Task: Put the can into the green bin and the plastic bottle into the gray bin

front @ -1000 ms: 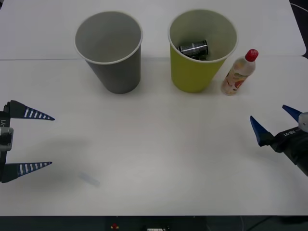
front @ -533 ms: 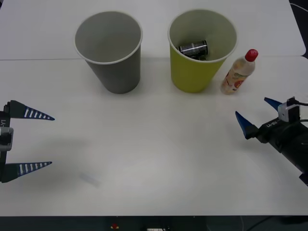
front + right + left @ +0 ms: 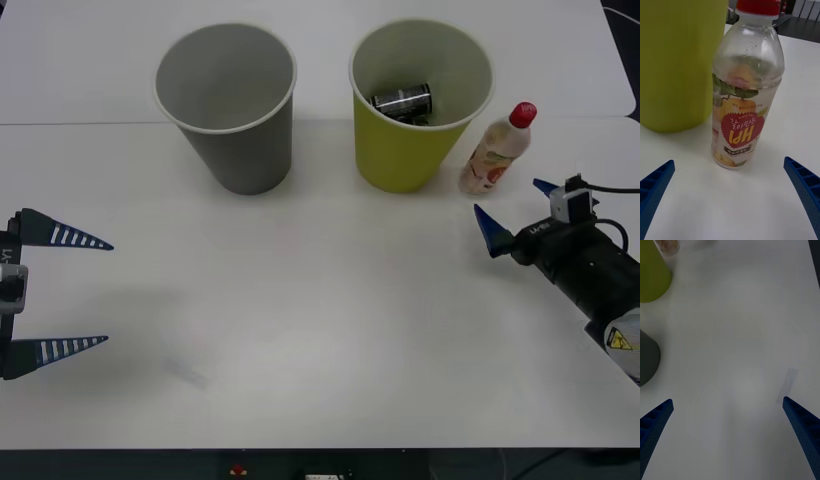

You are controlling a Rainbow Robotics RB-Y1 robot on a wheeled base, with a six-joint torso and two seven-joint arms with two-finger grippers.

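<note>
The plastic bottle (image 3: 494,150) stands upright with its red cap, just right of the green bin (image 3: 405,150); up close the bottle (image 3: 745,93) shows beside the green bin (image 3: 677,63). The can (image 3: 402,101) lies inside the green bin. The gray bin (image 3: 240,150) stands to the left of it. My right gripper (image 3: 512,208) is open, a short way in front of the bottle, pointing at it, not touching; right gripper (image 3: 730,191). My left gripper (image 3: 85,292) rests open at the table's left edge; left gripper (image 3: 728,416).
The white table (image 3: 320,330) has free room across its middle and front. A seam runs across it behind the bins. The left wrist view catches the green bin (image 3: 651,273) and the gray bin (image 3: 647,360) off to one side.
My right gripper has moved forward and left from the table's right edge toward the bottle. The left arm, bins, can and bottle have stayed put.
</note>
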